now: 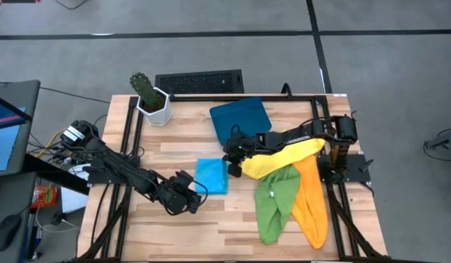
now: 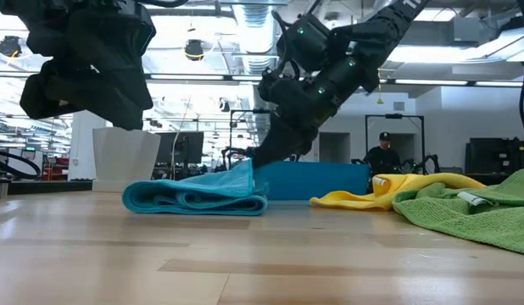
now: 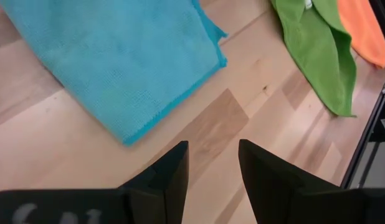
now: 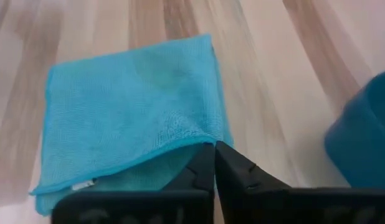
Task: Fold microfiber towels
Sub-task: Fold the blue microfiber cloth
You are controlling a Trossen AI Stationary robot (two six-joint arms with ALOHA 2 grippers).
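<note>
at table centre, right gripper (image 4: 214, 155) pinches blue towel (image 4: 130, 106) edge.

A robotics lab or workshop is what is showing here. The wooden tabletop (image 1: 211, 219) is sitting on a bare grey floor (image 1: 386, 66) crossed by dark tape lines. Behind it, open ceiling ducts (image 2: 253, 17) and strip lights are running overhead, monitors (image 2: 181, 146) are standing about, and a person (image 2: 383, 152) is sitting among more rigs.
</note>
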